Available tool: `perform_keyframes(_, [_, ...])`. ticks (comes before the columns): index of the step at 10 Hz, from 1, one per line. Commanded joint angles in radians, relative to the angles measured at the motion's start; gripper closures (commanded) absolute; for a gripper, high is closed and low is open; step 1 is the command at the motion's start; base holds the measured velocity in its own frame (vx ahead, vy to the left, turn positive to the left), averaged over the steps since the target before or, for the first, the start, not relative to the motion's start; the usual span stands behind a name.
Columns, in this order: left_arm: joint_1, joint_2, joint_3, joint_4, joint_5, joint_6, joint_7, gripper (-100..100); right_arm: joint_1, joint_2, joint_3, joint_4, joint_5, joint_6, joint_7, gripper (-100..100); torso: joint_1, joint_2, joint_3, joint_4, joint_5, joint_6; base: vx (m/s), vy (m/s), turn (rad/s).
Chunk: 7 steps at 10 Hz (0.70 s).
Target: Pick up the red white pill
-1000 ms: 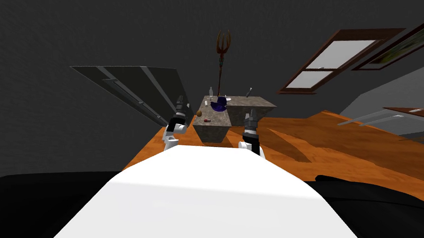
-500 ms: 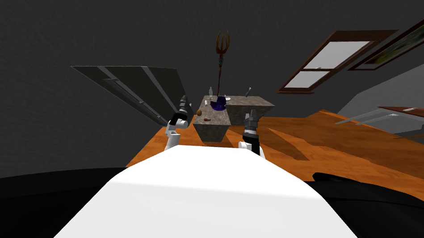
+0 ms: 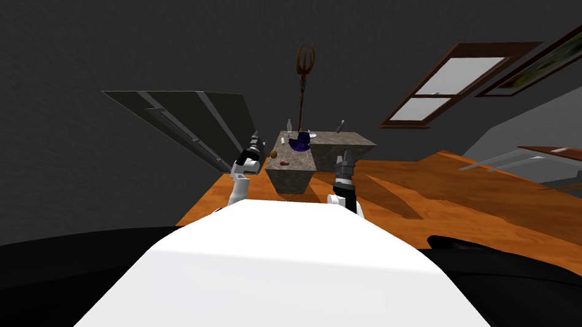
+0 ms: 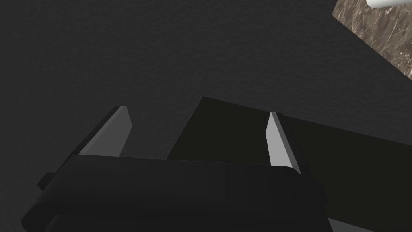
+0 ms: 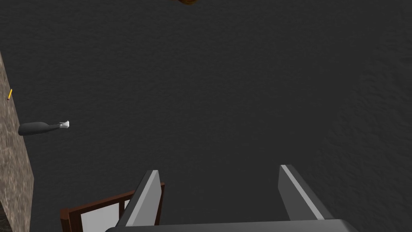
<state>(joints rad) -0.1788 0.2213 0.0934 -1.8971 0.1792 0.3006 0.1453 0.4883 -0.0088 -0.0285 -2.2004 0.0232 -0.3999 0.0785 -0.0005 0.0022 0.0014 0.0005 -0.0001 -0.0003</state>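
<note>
The red and white pill [image 3: 284,164] lies near the front edge of a mottled stone table [image 3: 301,170], seen small in the head view. My left gripper [image 3: 256,138] is raised just left of the table's left edge, beside and a little beyond the pill. In the left wrist view it [image 4: 199,121] is open with nothing between its fingers, and a table corner [image 4: 382,36] lies off to one side. My right gripper [image 3: 346,156] hovers at the table's right front corner. In its own wrist view it [image 5: 219,169] is open and empty.
On the table also sit a brown ball [image 3: 273,154], a dark purple object [image 3: 299,145], small bottles [image 3: 289,126] and a tall trident [image 3: 304,78]. A grey door panel [image 3: 190,123] leans at the left. The floor [image 3: 444,189] is orange wood, with a window [image 3: 446,84] to the right.
My left arm has swung right and closer to the table's left edge. The right arm and the things on the table have stayed put.
</note>
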Motion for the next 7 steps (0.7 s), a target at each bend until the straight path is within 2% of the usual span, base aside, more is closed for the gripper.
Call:
perform_keyframes(1, [-0.014,0.001,0.002,0.002,0.001,0.039,0.001,-100,0.000,0.000,0.000,0.000,0.000,0.000,0.000,0,0.000,0.000,0.000,0.000,0.000,0.000,-0.017,-0.001,-0.001])
perform_keyframes(2, [-0.060,0.001,0.007,0.049,0.009,0.076,0.004,-100,0.000,0.000,0.000,0.000,0.000,0.000,0.000,0,0.000,-0.001,0.000,0.000,0.000,0.000,-0.032,-0.004,0.014])
perform_keyframes(3, [-0.075,0.001,0.007,0.058,0.009,0.103,0.004,-100,0.000,0.000,0.000,0.000,0.000,0.000,0.000,0,0.000,-0.001,0.000,0.000,0.000,0.000,-0.034,-0.009,0.006])
perform_keyframes(5, [-0.135,0.001,0.012,0.117,0.016,0.159,0.005,-100,0.000,0.000,0.000,0.000,0.000,0.000,0.000,0,0.000,0.000,0.000,0.000,0.000,0.000,-0.035,-0.014,0.017])
perform_keyframes(6, [-0.135,0.001,0.012,0.117,0.016,0.167,0.005,-100,0.000,0.000,0.000,0.000,0.000,0.000,0.000,0,0.000,-0.001,0.000,0.000,0.000,0.000,-0.012,-0.006,-0.003])
perform_keyframes(7, [-0.179,0.000,0.016,0.169,0.022,0.200,0.006,-100,0.000,0.000,0.000,0.000,0.000,0.000,0.000,0,0.000,-0.001,-0.001,0.000,0.000,0.000,-0.020,-0.007,0.030])
